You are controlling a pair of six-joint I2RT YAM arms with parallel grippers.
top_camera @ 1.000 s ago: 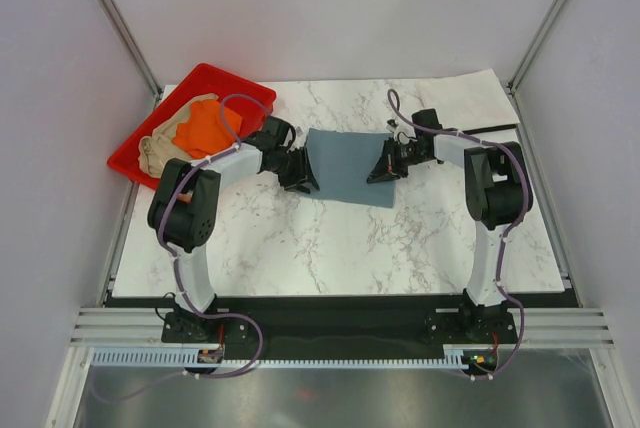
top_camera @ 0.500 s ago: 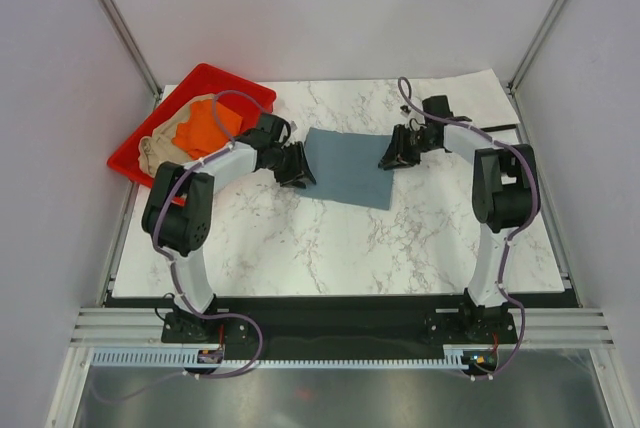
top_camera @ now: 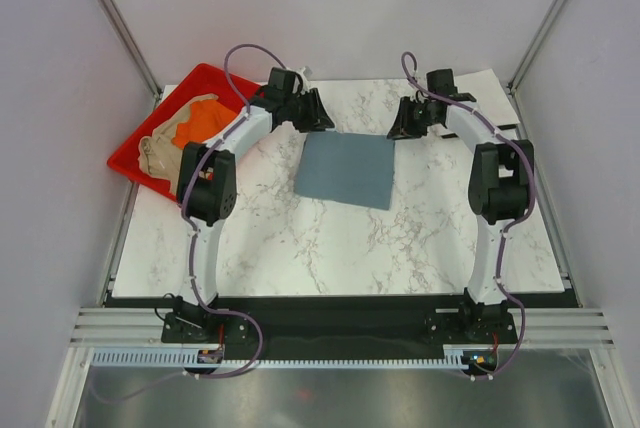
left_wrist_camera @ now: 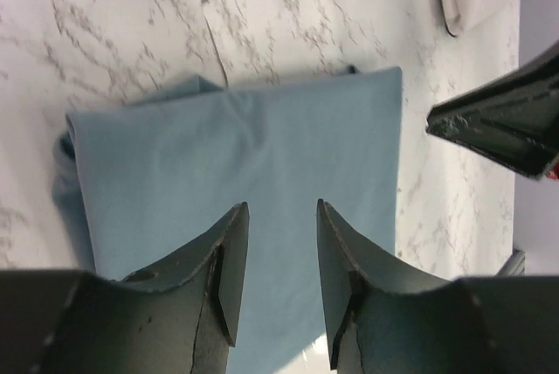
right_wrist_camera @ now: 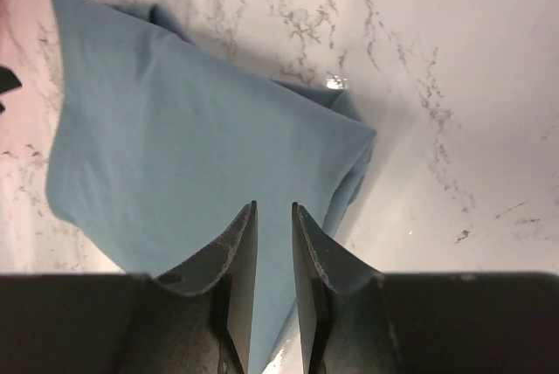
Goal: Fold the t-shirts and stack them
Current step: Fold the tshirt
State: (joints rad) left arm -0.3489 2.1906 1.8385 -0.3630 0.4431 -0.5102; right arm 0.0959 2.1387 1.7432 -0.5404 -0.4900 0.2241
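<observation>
The marble desk (top_camera: 300,238) carries a red tray (top_camera: 150,118) at its ten o'clock corner. A blue-grey t-shirt (top_camera: 345,170) lies folded into a neat rectangle at the middle of the desk, a little toward twelve. It looks finished and is not yet on the stack, the folded white cloth at the desk's two o'clock corner. The orange t-shirt (top_camera: 200,126) and the tan t-shirt (top_camera: 155,151) sit crumpled in the tray, so most of the folding is left to do. The left fingers (left_wrist_camera: 223,260) hover spread by the folded shirt's eleven o'clock corner, holding nothing. The right fingers (right_wrist_camera: 240,252), near its one o'clock corner, are parted only narrowly and are also empty.
</observation>
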